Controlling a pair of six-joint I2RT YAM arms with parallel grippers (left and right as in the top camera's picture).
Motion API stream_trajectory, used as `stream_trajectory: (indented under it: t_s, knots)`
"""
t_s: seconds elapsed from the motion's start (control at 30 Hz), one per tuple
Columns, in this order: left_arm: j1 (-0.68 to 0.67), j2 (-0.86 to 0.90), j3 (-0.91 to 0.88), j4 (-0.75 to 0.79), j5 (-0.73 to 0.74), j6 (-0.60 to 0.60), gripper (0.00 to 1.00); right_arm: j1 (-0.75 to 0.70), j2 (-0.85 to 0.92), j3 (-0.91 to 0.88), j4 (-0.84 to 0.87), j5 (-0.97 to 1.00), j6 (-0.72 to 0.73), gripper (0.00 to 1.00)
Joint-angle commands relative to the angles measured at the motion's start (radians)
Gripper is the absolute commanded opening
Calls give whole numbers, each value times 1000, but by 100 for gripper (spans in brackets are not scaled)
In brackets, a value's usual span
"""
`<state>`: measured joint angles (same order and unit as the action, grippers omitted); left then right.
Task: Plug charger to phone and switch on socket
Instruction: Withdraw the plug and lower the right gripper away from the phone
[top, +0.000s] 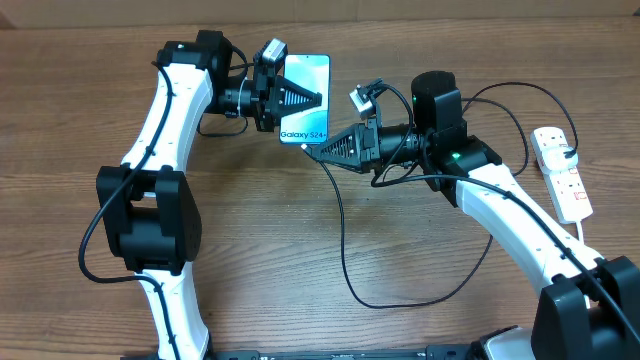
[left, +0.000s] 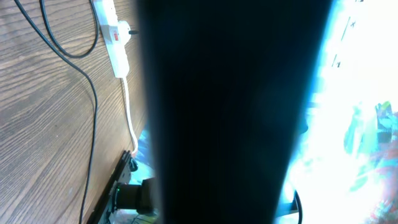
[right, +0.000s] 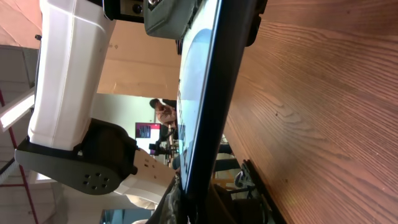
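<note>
My left gripper (top: 300, 98) is shut on the phone (top: 312, 70) and holds it above the table, its light blue screen facing up. The phone fills the left wrist view as a dark slab (left: 230, 112). In the right wrist view it shows edge-on (right: 208, 99). My right gripper (top: 318, 150) sits at the phone's bottom edge, shut on the charger's connector tip; the tip itself is just visible. The charger's black cable (top: 345, 250) loops over the table to a white plug (top: 568, 153) in the white socket (top: 562, 178), which also shows in the left wrist view (left: 115, 34).
The socket lies at the table's right edge, with its thick white cord (left: 129, 118) running off toward the front. The left arm's white link (right: 68, 68) stands to the left of the phone. The cable loop lies across the middle front of the table.
</note>
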<state>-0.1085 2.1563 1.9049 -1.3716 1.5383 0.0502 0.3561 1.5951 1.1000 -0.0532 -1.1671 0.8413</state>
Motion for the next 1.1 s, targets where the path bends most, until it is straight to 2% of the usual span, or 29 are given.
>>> stream_trajectory:
  t_s: [0.0,0.1,0.17,0.37,0.47,0.5,0.63,0.67,0.77,0.87,1.07]
  knots:
    - [-13,-25,14,-3,42,-6,4,7,-8,7,14,94,3,4]
    - [-3,-25,14,50,19,-21,4,16,-8,7,6,97,-8,4]
    - [10,-25,14,98,-42,-81,4,22,-8,7,-21,102,-36,4]
    - [73,-25,14,219,-400,-285,4,29,-8,7,-240,184,-199,4]
    - [104,-25,14,224,-514,-313,4,29,-8,7,-362,298,-288,4]
    - [119,-25,14,222,-555,-312,4,29,-8,7,-428,407,-330,4]
    - [132,-25,14,198,-604,-312,4,29,-8,7,-585,761,-378,4]
    - [132,-25,14,189,-608,-293,4,29,-7,6,-661,954,-379,4]
    - [126,-25,14,182,-615,-274,4,29,1,5,-737,1164,-379,4]
    - [115,-25,14,183,-624,-274,4,29,19,5,-775,1254,-380,4]
    - [90,-25,14,182,-625,-274,4,30,91,-6,-784,1264,-379,4]
